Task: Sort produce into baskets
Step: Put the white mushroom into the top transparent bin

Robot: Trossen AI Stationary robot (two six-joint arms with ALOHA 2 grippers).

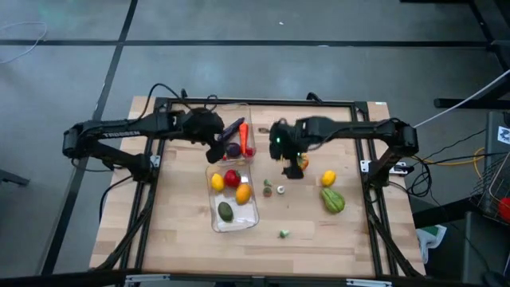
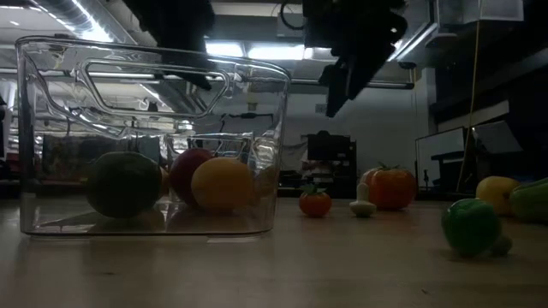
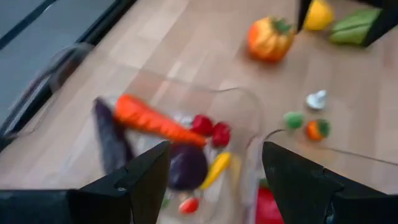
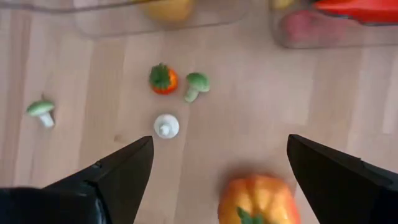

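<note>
The pale wooden table (image 1: 183, 239) carries two clear, round-cornered plastic baskets set end to end. The far basket (image 1: 239, 112) holds an orange carrot (image 3: 146, 118), a dark purple aubergine (image 3: 111, 140), a rounder purple piece and small red bits; the left arm partly covers it from above. The near basket (image 1: 247, 222) holds a yellow lemon (image 1: 217, 182), a red fruit (image 1: 231, 177), an orange fruit (image 1: 243, 192) and a green avocado (image 1: 225, 211).

White lettering runs along the left arm, too small to read.

The left gripper (image 3: 214, 171) hangs over the far basket, its fingers partly open and empty. The right gripper (image 4: 217, 165) hovers above an orange pumpkin-like piece (image 4: 256, 199), fingers wide apart and holding nothing; that piece is cut off at the wrist picture's edge and mostly hidden under the arm from above.

Loose on the table: a ribbed green squash (image 1: 332, 200), a second yellow lemon (image 1: 327, 178), a small green-topped orange piece (image 4: 163, 79), a white mushroom-like piece (image 4: 166, 126), and two little green sprigs (image 4: 196, 83).
</note>
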